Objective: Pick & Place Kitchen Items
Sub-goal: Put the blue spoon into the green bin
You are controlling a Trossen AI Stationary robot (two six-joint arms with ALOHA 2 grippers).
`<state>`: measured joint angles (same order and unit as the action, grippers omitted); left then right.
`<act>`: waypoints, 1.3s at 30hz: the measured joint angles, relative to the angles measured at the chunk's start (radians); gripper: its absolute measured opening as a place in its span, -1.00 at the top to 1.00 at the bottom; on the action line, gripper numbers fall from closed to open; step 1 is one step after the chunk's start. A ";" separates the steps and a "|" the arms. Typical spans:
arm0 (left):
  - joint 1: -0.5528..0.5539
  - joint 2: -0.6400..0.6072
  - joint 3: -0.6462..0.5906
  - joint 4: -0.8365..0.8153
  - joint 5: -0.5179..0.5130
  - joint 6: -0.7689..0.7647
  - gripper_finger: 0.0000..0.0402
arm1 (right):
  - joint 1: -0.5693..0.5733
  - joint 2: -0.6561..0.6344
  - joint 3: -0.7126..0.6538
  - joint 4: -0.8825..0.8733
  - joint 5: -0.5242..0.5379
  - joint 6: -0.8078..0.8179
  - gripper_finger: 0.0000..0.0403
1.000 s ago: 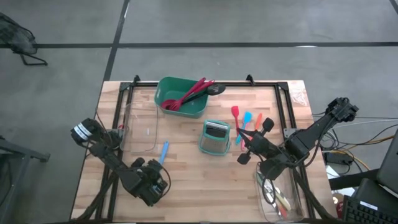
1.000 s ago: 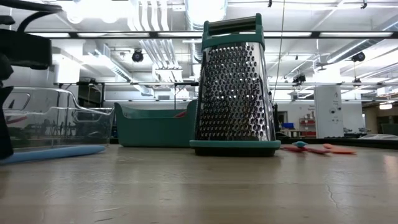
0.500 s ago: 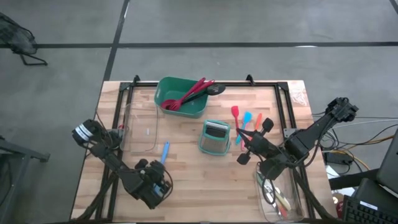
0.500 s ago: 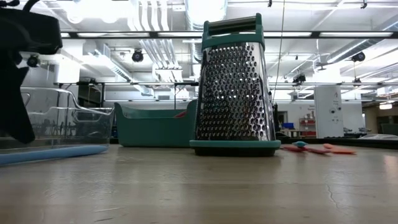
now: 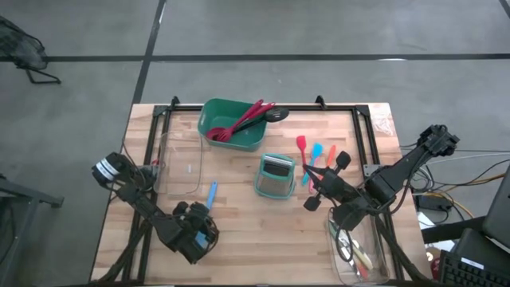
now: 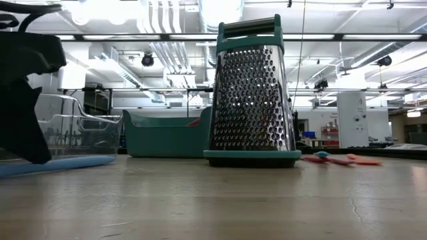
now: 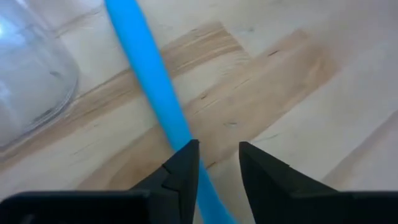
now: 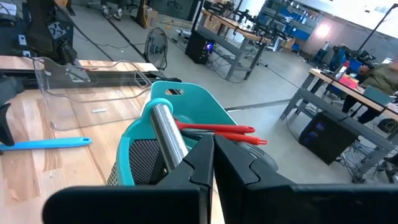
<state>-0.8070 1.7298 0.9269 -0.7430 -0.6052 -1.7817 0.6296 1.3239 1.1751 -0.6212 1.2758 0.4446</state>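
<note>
Slim blue plastic spoon: laid flat on the wooden table, just beside the clear plastic tray. Left gripper: set low over the spoon's handle, fingers parted, nothing grasped. Right gripper: clenched empty, held near the teal-framed metal box grater.

1 grater, 3 spatulas, 1 blue spoon, 1 tub
</note>
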 joint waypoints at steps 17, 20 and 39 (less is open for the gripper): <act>-0.006 -0.051 0.023 -0.013 0.000 0.115 0.62 | 0.000 0.000 -0.002 0.008 0.000 0.004 0.96; -0.006 -0.058 0.056 -0.147 0.010 0.087 0.63 | 0.000 0.000 -0.002 0.009 0.000 0.005 0.96; -0.008 -0.015 -0.090 0.038 0.044 -0.019 0.36 | 0.000 0.000 -0.003 0.028 -0.047 0.012 0.96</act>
<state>-0.8154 1.7149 0.8369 -0.7051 -0.5614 -1.8011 0.6295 1.3243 1.1717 -0.5930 1.2285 0.4564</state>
